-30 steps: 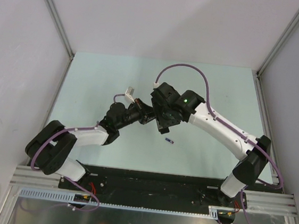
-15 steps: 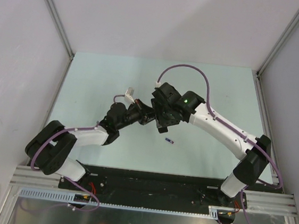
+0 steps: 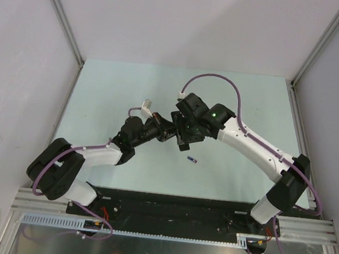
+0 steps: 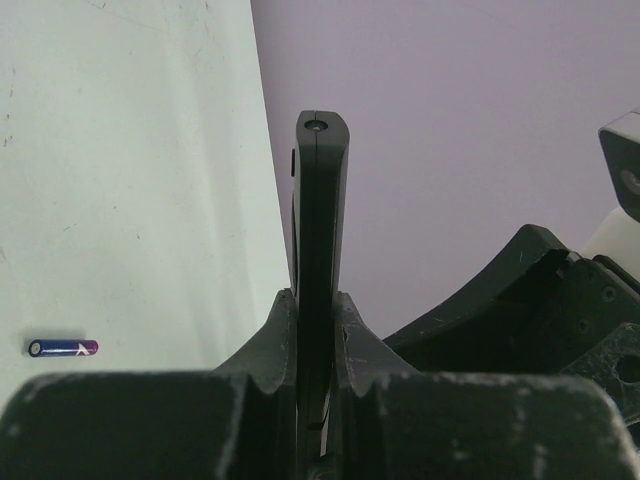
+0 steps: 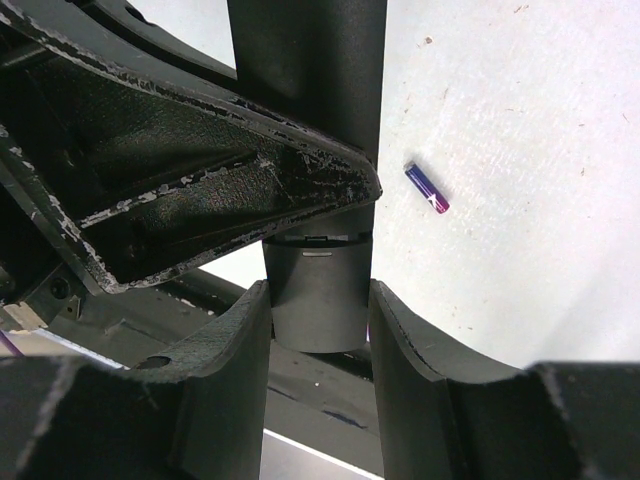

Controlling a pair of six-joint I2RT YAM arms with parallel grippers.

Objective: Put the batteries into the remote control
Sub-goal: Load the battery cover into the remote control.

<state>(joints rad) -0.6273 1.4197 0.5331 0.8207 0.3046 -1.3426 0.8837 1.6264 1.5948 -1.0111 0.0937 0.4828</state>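
My left gripper (image 4: 316, 300) is shut on the black remote control (image 4: 318, 220) and holds it edge-on above the table. My right gripper (image 5: 318, 320) has its two fingers pressed against the sides of the remote's end (image 5: 315, 290). In the top view both grippers meet at the table's middle, the left (image 3: 167, 133) and the right (image 3: 183, 142). A blue-purple battery (image 3: 192, 160) lies on the table just in front of them; it also shows in the left wrist view (image 4: 62, 347) and the right wrist view (image 5: 427, 188).
The pale green table (image 3: 112, 91) is enclosed by grey walls on the left, the back and the right. A black base rail (image 3: 173, 209) runs along the near edge. Purple cables (image 3: 214, 78) arch over the right arm.
The right wrist has shifted slightly away from the near edge, staying at the remote. The left arm and the battery on the table have not moved.
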